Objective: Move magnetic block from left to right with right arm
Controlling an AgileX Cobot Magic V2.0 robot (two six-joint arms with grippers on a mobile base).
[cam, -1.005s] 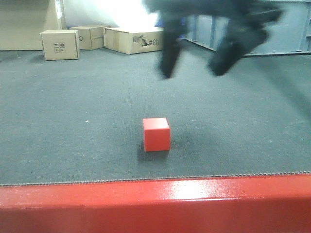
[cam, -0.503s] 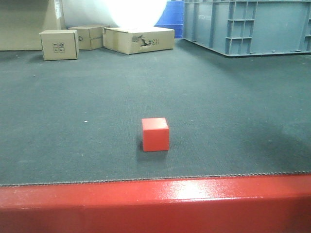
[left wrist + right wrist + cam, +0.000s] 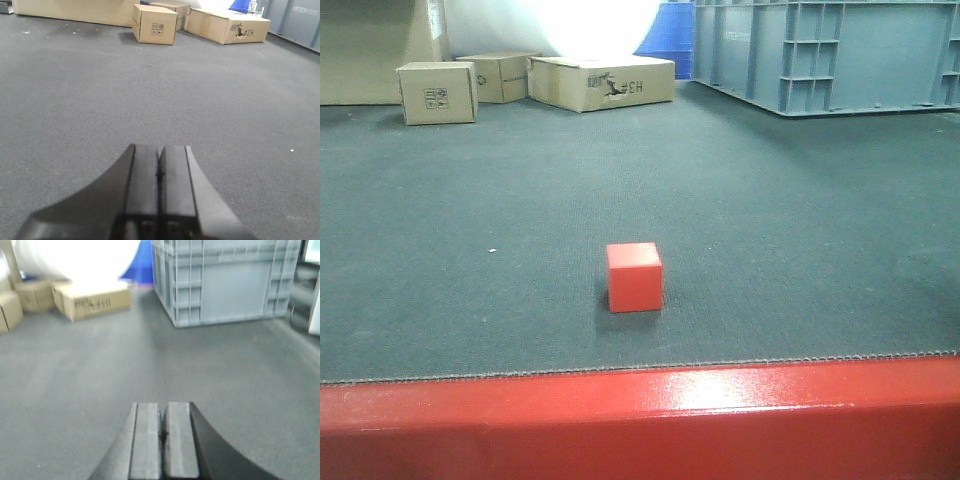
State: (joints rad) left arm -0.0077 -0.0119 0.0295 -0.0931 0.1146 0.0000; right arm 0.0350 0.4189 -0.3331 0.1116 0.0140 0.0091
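Magnetic block: magnetic block (image 3: 635, 277) sits alone on the dark grey mat (image 3: 800, 230), near the front edge, a little left of centre, upright and untouched.
Front edge: a glossy red ledge (image 3: 640, 420) runs along the mat's near side.
Left gripper: left gripper (image 3: 160, 175) is clenched, fingers pressed flat together with nothing between them, held low and level over bare mat, pointing toward the far boxes.
Right gripper: right gripper (image 3: 161, 427) is likewise clenched and empty, level above the mat, aimed at the crate.
Far left: tan cardboard boxes (image 3: 438, 92).
Far right: a grey-blue plastic crate (image 3: 825, 55).
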